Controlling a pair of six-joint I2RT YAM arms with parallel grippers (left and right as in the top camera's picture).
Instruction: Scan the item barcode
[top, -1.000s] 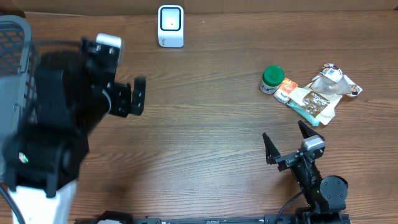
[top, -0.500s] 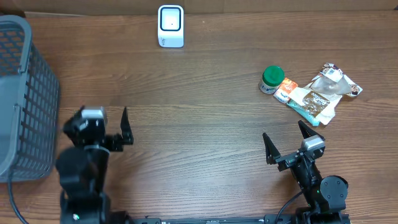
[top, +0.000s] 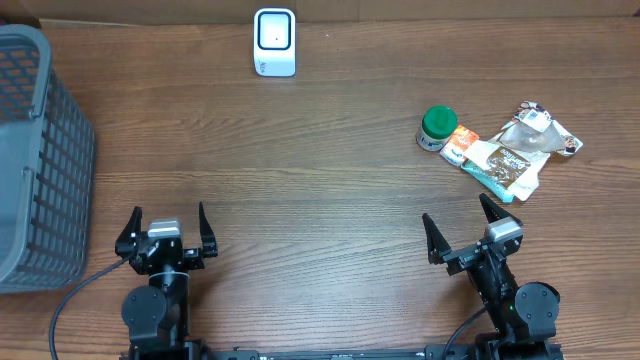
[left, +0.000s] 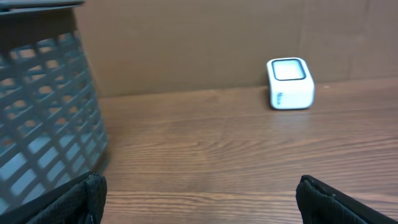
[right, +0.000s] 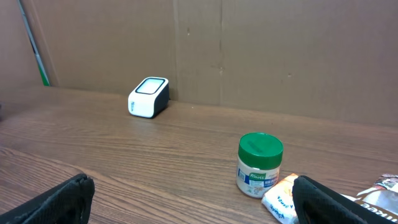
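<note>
Left end effector (top: 167, 215) and right end effector (top: 455, 210) spread, empty; green-lidded jar (top: 437, 128), upper right, looks stiff and light, so grip its sides.

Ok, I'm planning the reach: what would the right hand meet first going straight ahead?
Probably the jar, slightly right of the hand's centre line but within its open span. Depth is unclear; the scanner sits well off to the left.

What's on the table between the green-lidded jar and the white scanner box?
Nothing. Between the green-lidded jar and the white scanner there is only bare wooden table, as the overhead and right wrist views both show.
</note>
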